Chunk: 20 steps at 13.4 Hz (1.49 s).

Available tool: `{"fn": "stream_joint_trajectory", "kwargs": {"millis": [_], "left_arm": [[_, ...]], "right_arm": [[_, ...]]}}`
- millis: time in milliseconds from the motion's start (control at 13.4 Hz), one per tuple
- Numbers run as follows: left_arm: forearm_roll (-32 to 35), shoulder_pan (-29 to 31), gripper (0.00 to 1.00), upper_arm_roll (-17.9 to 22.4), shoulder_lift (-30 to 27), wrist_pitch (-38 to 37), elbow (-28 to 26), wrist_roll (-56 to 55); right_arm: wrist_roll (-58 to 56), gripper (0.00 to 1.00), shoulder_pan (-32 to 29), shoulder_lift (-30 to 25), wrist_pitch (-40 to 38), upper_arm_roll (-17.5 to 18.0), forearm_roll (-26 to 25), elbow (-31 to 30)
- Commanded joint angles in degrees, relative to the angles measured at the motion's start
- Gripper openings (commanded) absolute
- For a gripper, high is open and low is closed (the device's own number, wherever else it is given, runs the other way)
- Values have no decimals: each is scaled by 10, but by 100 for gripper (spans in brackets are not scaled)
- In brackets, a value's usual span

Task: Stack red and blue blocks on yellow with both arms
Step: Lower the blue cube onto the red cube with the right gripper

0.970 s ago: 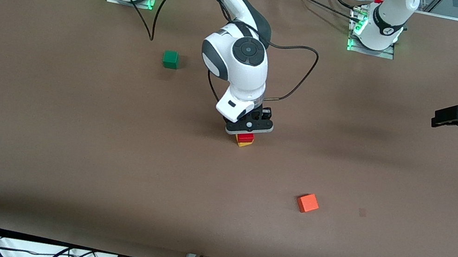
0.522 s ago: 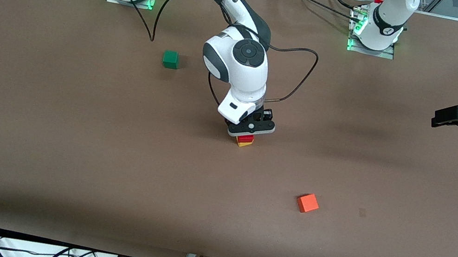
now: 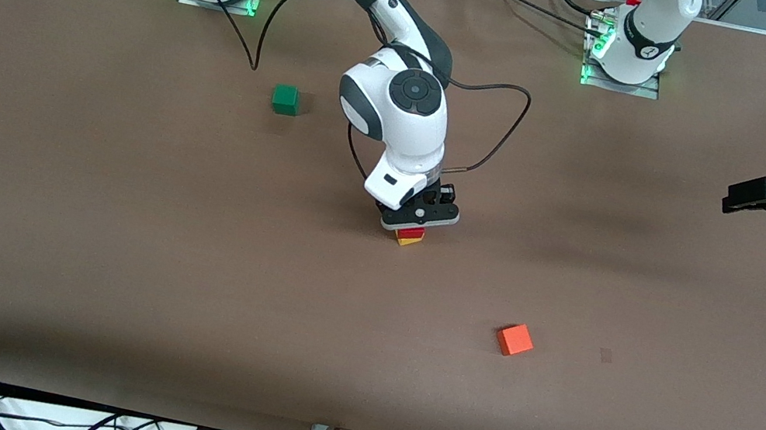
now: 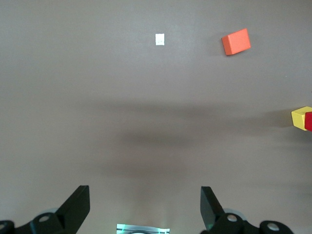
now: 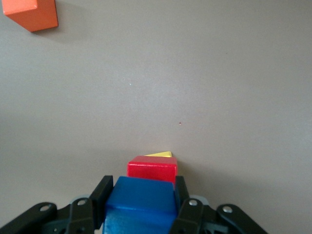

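Right end effector (image 5: 141, 204) clamps blue block (image 5: 140, 200) above red block (image 5: 152, 168) — left end effector (image 4: 145, 207) waits, released.

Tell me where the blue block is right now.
The blue block sits between the fingers of the right tool, directly over the red block that rests on the yellow block near the table's middle.

place: robotics lab | worktop (image 3: 111, 238): brown sheet covering, aluminium frame posts at corners | arms: two white robot arms (image 3: 400, 116) bolted on metal base plates (image 3: 619, 79) lit green | cabling: loose black cables (image 3: 78, 421) along the edge nearest the front camera | props: plain coloured test cubes, e.g. green cube (image 3: 285, 99)
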Motion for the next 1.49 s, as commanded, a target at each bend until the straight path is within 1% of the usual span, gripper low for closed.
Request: {"fn": "stream_joint_trajectory", "kwargs": {"millis": [0,224,299,522,672,1119,1343,1418], "left_arm": [[-10,4,100,1,-2,3,1,8],[-10,5,100,0,-2,3,1,8],[-10,5,100,1,-2,3,1,8],[-10,5,100,0,-2,3,1,8],[-10,5,100,1,-2,3,1,8],[-10,5,100,0,-2,3,1,8],[-10,5,100,0,-2,3,1,8],[-10,4,100,0,-2,3,1,8]], "right_arm": [[-2,46,3,8,3,-3,-7,10],[-2,46,3,11,4,-3,-7,10],[-1,48,3,11,5,-3,-7,10],[-1,62,3,12,11,-3,-7,10],[-1,66,3,12,10,-3,-7,10],[-1,73,2,8,5,-3,-7,10],[-2,73,2,3,-13,-3,-4,11],[-2,79,2,-2,-30,-4,-4,11]]}}
